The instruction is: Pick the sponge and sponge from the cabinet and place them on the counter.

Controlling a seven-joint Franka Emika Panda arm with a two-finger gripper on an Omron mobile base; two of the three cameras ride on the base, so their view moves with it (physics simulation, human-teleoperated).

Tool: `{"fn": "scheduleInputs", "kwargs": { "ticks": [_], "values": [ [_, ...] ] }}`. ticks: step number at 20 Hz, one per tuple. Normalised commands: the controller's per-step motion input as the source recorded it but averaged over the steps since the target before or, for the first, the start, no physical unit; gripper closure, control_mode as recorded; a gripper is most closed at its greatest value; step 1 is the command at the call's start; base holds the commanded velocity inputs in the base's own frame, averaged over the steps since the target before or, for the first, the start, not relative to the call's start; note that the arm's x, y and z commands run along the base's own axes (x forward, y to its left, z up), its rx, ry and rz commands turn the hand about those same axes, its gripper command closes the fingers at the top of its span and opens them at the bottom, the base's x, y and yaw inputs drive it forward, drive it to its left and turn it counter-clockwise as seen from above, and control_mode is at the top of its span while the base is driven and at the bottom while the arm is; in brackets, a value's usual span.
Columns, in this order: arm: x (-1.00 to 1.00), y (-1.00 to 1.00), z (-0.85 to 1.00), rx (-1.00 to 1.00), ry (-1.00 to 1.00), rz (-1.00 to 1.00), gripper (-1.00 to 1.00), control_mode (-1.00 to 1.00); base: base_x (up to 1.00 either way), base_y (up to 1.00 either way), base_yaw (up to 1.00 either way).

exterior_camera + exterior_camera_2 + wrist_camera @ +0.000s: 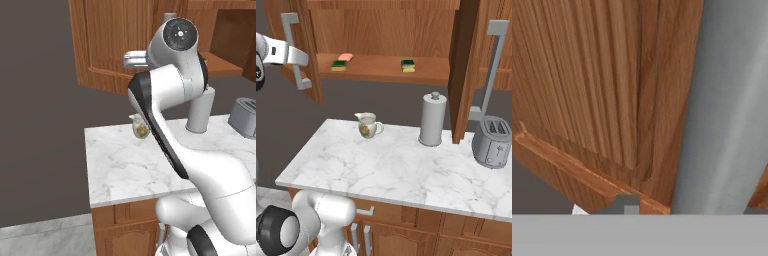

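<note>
sponges (339, 65) on cabinet shelf (381, 69), well apart from fingers (626, 204)

White arm (170, 100) raised, elbow bent

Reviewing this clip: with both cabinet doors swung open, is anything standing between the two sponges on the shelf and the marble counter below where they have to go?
Nothing visible blocks them. The left sponge lies beside a pink block, the right sponge alone. On the counter stand a jug, a paper towel roll and a toaster, with bare marble between.
</note>
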Motion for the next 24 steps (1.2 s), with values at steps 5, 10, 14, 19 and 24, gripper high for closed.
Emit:
{"fn": "scheduleInputs", "kwargs": {
  "ticks": [5, 10, 14, 19, 24],
  "values": [
    [-0.06, 0.57, -0.51, 0.00, 0.06, -0.03, 1.00, -1.00, 0.00, 0.00, 0.00],
    [-0.05, 0.56, -0.48, 0.00, 0.05, -0.03, 1.00, -1.00, 0.00, 0.00, 0.00],
    [-0.01, 0.58, -0.47, 0.00, 0.04, -0.03, 1.00, -1.00, 0.00, 0.00, 0.00],
    [0.00, 0.41, -0.45, 0.00, 0.04, -0.02, -1.00, -1.00, 0.00, 0.00, 0.00],
    [0.00, 0.06, -0.22, 0.00, 0.00, -0.01, -1.00, -1.00, 0.00, 0.00, 0.00]
  ]
}}
